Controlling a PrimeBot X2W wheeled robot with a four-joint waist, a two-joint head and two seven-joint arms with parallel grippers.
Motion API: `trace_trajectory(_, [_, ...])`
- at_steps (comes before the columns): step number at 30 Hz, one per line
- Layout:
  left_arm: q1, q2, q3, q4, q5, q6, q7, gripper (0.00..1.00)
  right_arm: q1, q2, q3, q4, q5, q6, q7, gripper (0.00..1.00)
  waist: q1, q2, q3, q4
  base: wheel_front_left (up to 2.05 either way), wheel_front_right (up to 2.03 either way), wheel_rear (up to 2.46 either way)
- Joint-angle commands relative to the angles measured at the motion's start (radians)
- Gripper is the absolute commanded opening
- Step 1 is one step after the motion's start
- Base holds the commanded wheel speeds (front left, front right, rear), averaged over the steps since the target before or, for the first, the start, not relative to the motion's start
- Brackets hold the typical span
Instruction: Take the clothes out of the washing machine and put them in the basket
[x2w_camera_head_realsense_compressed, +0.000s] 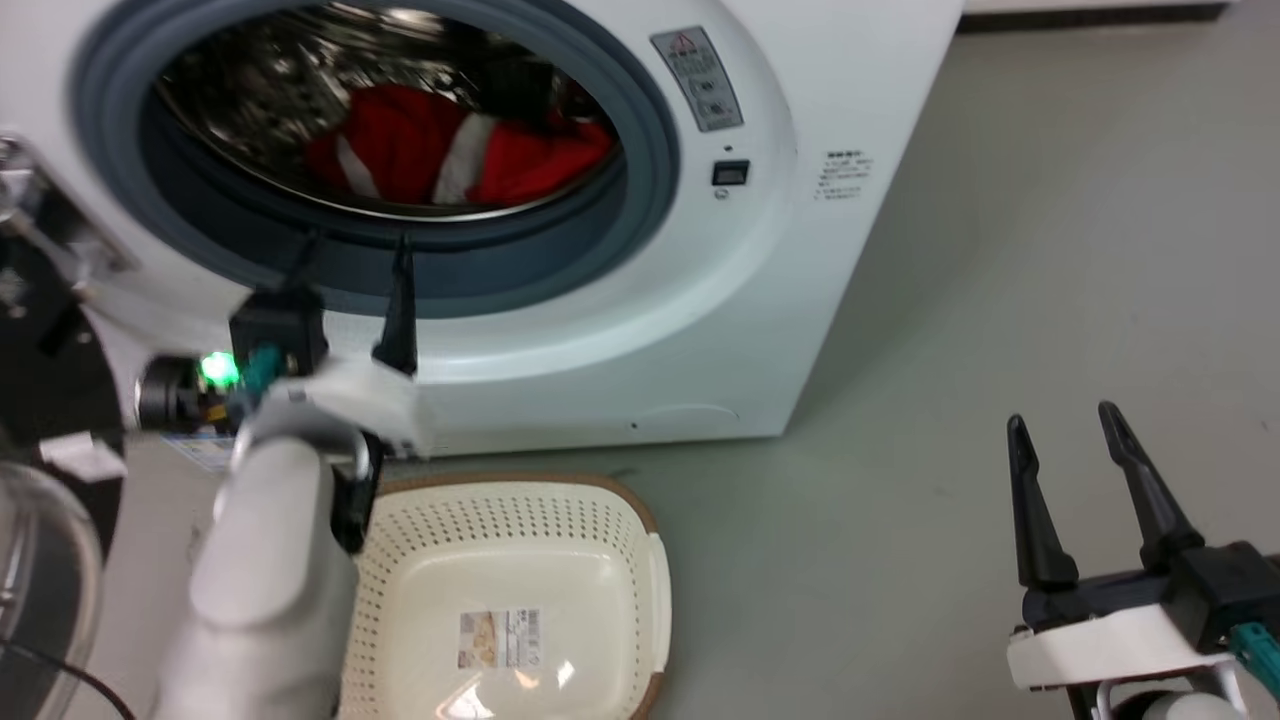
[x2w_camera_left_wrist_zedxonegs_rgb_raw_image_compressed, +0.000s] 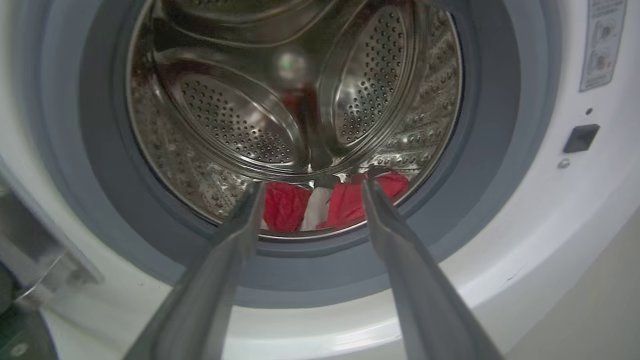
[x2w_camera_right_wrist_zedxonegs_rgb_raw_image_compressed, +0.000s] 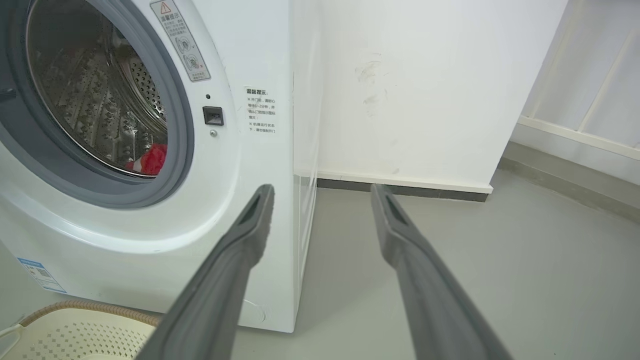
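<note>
The clothes (x2w_camera_head_realsense_compressed: 450, 150) lie as one soft, bright red heap on the bottom of the drum (x2w_camera_left_wrist_zedxonegs_rgb_raw_image_compressed: 225, 115), upper left of the head view, with two white stripes across the folds. How many garments make up the heap cannot be told. The drum is shiny steel, pressed into rounded panels and dotted with small holes. A broad grey rubber seal (x2w_camera_head_realsense_compressed: 640, 150) rings the round opening of the white, smooth-fronted machine (x2w_camera_head_realsense_compressed: 760, 300). Right of the seal are one warning sticker (x2w_camera_head_realsense_compressed: 697, 78), one small black latch slot (x2w_camera_head_realsense_compressed: 730, 173) and one block of printed text (x2w_camera_head_realsense_compressed: 845, 175).

The left tool (x2w_camera_head_realsense_compressed: 355, 240) is open, its two long dark fingers spread and holding nothing. The tips point into the opening over the lower seal, just short of the red cloth (x2w_camera_left_wrist_zedxonegs_rgb_raw_image_compressed: 345, 202) in the left wrist view. A green light (x2w_camera_head_realsense_compressed: 218, 368) glows on the wrist.

One basket (x2w_camera_head_realsense_compressed: 500, 483) stands on the floor (x2w_camera_head_realsense_compressed: 1000, 250) directly below the opening, bottom centre. It is cream plastic with perforated walls, a brown woven-look rim and a paper label (x2w_camera_head_realsense_compressed: 498, 638) inside. The pale left forearm (x2w_camera_head_realsense_compressed: 260, 590) covers its left edge.

The curved glass door (x2w_camera_head_realsense_compressed: 40, 560) stands open at lower left. The right tool (x2w_camera_head_realsense_compressed: 1062, 413) is at lower right, open and empty, over bare grey floor, well apart from the machine.
</note>
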Motion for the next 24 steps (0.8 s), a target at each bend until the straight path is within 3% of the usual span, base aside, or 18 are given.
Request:
trace_trajectory(1, [-0.06,0.018,-0.011,0.054,0.01,-0.012,-0.003,1.0,-0.025,0.001,-0.001,-0.006,0.007,-0.001,-0.002,1.0,-0.0001,0.0,0.057,-0.042,0.0,0.0,0.0])
trace_trajectory(12, [-0.492,0.104,-0.09,0.38,0.019,-0.072,0.155,1.0,-0.129,0.002,0.011,-0.009,0.062,-0.001,-0.002,1.0,-0.0001,0.0,0.232,-0.135,0.0,0.0,0.0])
trace_trajectory(19, [-0.711,0.113,-0.137,0.492,-0.089,-0.079,0.334,1.0,-0.192,0.002,0.019,-0.017,0.098,-0.001,-0.002,1.0,-0.0001,0.0,0.354,-0.181,0.0,0.0,0.0])
trace_trajectory(24, [-0.83,0.17,-0.198,0.511,-0.19,-0.079,0.471,1.0,-0.221,0.002,0.034,-0.021,0.126,-0.001,-0.002,1.0,-0.0001,0.0,0.428,-0.212,0.0,0.0,0.0])
